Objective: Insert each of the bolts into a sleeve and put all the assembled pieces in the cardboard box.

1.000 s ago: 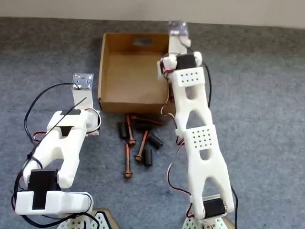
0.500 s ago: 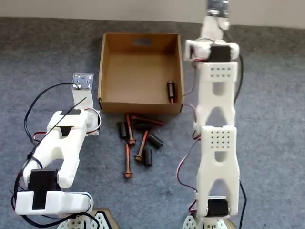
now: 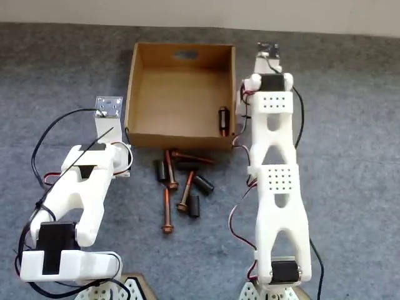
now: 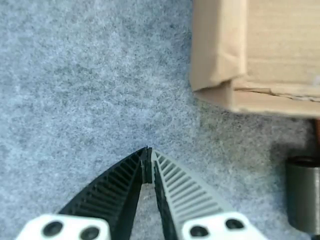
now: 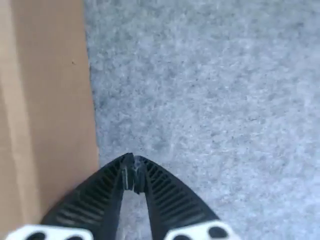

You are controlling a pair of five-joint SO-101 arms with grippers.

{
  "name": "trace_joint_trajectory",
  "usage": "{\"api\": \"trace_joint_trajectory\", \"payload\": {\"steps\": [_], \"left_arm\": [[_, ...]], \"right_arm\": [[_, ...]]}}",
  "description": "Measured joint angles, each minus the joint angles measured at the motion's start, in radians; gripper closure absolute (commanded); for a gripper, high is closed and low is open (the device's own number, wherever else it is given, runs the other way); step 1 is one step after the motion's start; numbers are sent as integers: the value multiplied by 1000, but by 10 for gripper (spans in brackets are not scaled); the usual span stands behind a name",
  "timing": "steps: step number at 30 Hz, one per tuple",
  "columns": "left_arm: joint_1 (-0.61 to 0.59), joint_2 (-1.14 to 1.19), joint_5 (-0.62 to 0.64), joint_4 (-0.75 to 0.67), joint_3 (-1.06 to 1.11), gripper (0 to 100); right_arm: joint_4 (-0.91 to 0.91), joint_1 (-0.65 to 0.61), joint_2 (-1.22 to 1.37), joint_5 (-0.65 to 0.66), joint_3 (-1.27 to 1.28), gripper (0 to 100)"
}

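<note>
Your left hand [image 4: 148,161] is closed, tip against tip, and it holds nothing. It hangs over the grey surface [image 3: 350,137], near the corner of the cardboard box [image 3: 178,103] that is closest to the left arm. Your right hand [image 5: 131,169] is closed as well and empty; it is just beside the right wall of the box, on the outside. Inside the box, one assembled piece [image 3: 223,120], a bolt in a sleeve, lies close to the right wall. In front of the box, between the two arms, several loose bolts [image 3: 167,209] and black sleeves [image 3: 194,205] lie together on the surface, some of them touching.
</note>
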Motion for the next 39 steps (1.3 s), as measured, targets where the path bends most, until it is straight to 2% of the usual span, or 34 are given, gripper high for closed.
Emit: {"api": "trace_joint_trajectory", "payload": {"steps": [20, 28, 39], "left_arm": [[0, 0, 0, 0, 0, 991], [0, 0, 0, 0, 0, 991], [0, 0, 0, 0, 0, 991]], "right_arm": [[5, -5, -8, 0, 0, 993], [28, 98, -262, -75, 0, 990], [44, 100, -489, -63, -2, 989]]}}
